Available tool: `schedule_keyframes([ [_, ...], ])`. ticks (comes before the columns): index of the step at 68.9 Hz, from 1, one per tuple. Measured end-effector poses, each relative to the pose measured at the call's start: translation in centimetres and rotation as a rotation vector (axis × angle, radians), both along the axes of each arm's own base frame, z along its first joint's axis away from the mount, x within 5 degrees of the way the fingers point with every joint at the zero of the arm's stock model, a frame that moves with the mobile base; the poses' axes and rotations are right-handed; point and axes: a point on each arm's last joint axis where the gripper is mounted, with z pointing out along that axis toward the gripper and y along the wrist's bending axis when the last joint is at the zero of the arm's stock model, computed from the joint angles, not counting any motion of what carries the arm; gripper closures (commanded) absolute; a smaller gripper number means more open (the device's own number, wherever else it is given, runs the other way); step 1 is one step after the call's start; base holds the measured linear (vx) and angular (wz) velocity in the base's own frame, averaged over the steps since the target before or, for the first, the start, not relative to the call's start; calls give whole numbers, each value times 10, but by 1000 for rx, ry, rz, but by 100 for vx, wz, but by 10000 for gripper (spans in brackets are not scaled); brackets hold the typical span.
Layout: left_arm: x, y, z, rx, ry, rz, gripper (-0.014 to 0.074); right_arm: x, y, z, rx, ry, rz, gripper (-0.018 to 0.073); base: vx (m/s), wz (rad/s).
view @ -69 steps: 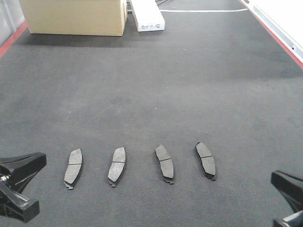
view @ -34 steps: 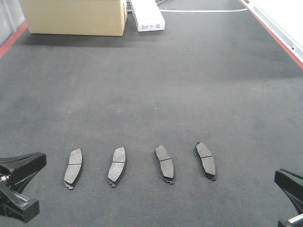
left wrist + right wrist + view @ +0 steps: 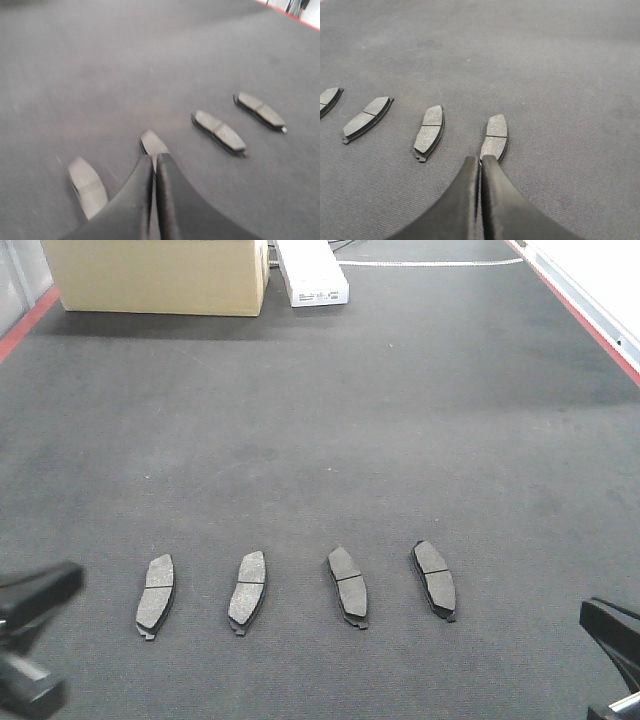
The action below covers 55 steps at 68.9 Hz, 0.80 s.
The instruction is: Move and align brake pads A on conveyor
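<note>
Four brake pads A (image 3: pixel 155 595) (image 3: pixel 247 590) (image 3: pixel 348 586) (image 3: pixel 434 578) lie flat in a row, apart from each other, on the conveyor (image 3: pixel 330 430); each is small, dark grey, a little curved, with a thin line across its middle. The conveyor is a dark, rough, fuzzy belt with red strips along its sides, and far behind the pads a cardboard box (image 3: pixel 155 275) and a white box (image 3: pixel 311 272) sit on it. The wrist views show what the front view does not: the left gripper (image 3: pixel 154 165) and the right gripper (image 3: pixel 480 162) both have their fingers pressed together, holding nothing, each just in front of the pads, and the left view is blurry.
</note>
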Motion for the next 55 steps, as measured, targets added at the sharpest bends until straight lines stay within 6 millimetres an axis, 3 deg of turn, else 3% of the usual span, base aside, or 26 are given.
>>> schedule_keyframes([
  [12,-26,24,4,-38,-153,87,603,0,0,0,0,0,0,569,0,0],
  [28,-54,53,-35,-29,-259,350,603,0,0,0,0,0,0,569,0,0],
  [39,-62,61,-57,18,-301,479,603,0,0,0,0,0,0,569,0,0],
  [55,-59,63,-86,32,-256,506,603,0,0,0,0,0,0,569,0,0],
])
